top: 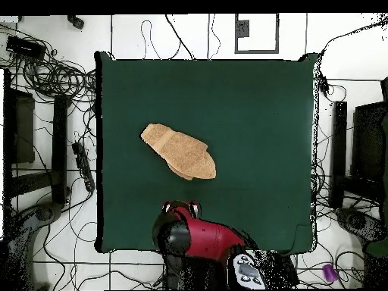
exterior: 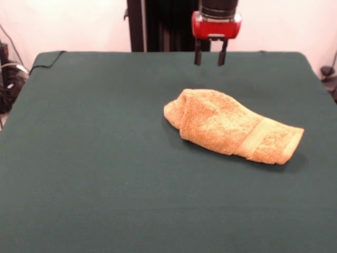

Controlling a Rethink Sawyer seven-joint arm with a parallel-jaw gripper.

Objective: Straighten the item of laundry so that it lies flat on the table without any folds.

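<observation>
No writing, brand or label can be read in either view; no tag shows on the towel.

There is one towel [exterior: 231,126] — golden-orange terry — lying bunched and rolled into a long lump on the green surface [exterior: 95,174]. In the front view it sits right of centre, its rounded, folded end toward the middle of the surface and its flatter end, with a woven band across it, pointing right and slightly nearer the camera. It casts a dark shadow along its near edge.

One tool [exterior: 210,54] hangs at the far edge of the surface, above the cloth and well apart from the towel. Its red body carries two dark fingers [exterior: 198,55] pointing straight down with a clear gap between them, holding nothing.

The overhead view shows what the front view does not: the whole surface as one dark green rectangle, the towel [top: 179,151] lying diagonally left of centre, and the red arm [top: 203,239] reaching in from the bottom edge. It also shows cables [top: 53,72] strewn over the floor around the surface. There the tool [top: 180,206] shows just below the towel, not touching it.
</observation>
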